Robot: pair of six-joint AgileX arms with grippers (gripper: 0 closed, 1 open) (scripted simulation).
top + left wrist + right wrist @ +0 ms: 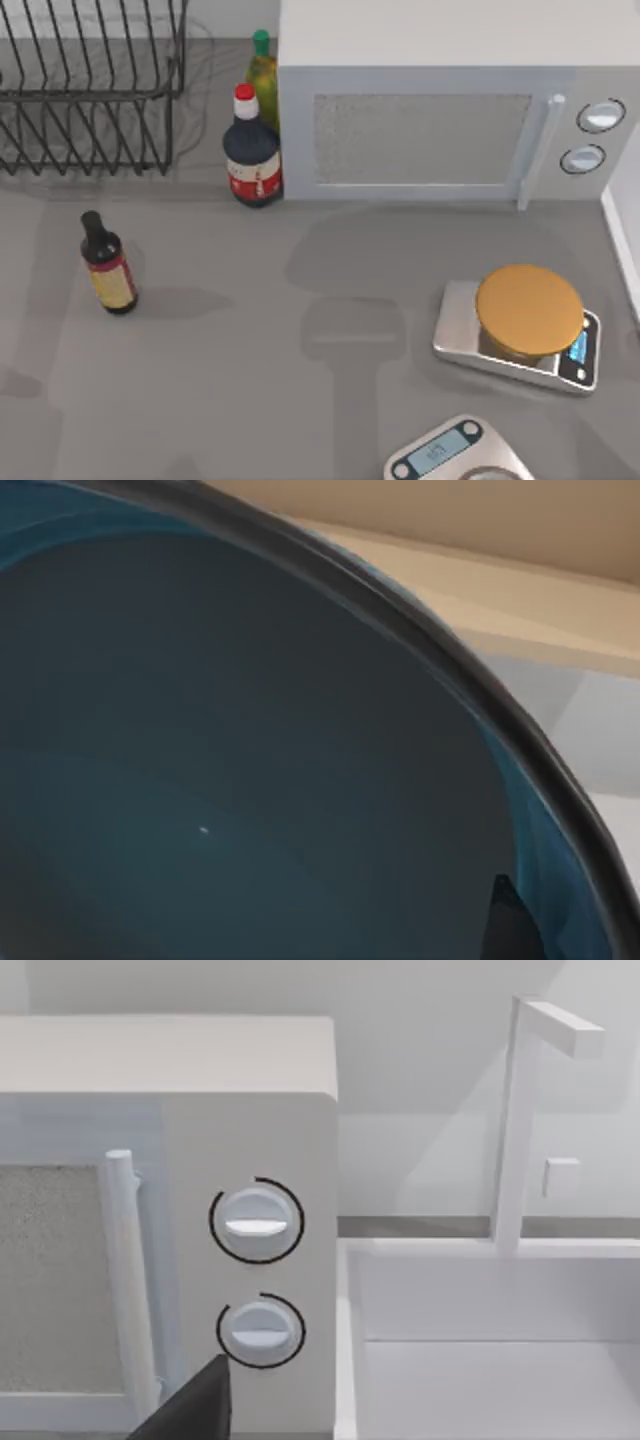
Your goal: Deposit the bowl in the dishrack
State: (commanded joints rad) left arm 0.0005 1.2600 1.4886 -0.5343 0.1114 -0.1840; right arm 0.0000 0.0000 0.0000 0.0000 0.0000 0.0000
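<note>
The bowl (230, 780) sits right up against the left wrist camera, its dark grey-blue inside and rim spreading across that view with a beige wall behind, so I judge it is held up off the tabletop (300, 330) by the left arm, in the carrying step toward the dishrack (90, 90). A dark sliver beside the rim may be part of the left tool, but I cannot tell whether that tool is clamped on the bowl or not. The right arm looks parked near the microwave (200, 1160), its camera facing the two dials (257, 1222) and a white sink (480, 1340) with its faucet (520, 1110); a dark wedge at the frame's edge may be part of its tool, and its state cannot be told either.

From above, the dishrack stands at the far left corner of the tabletop, cut off by the frame. The next move calls for bringing the bowl over the rack and lowering it between the prongs, clear of the soy sauce bottle (252, 150) and the small dark bottle (108, 265) nearby. The orange-topped kitchen scale (525, 325) sits well apart at the right, and a second scale (450, 455) is cropped at the near edge
</note>
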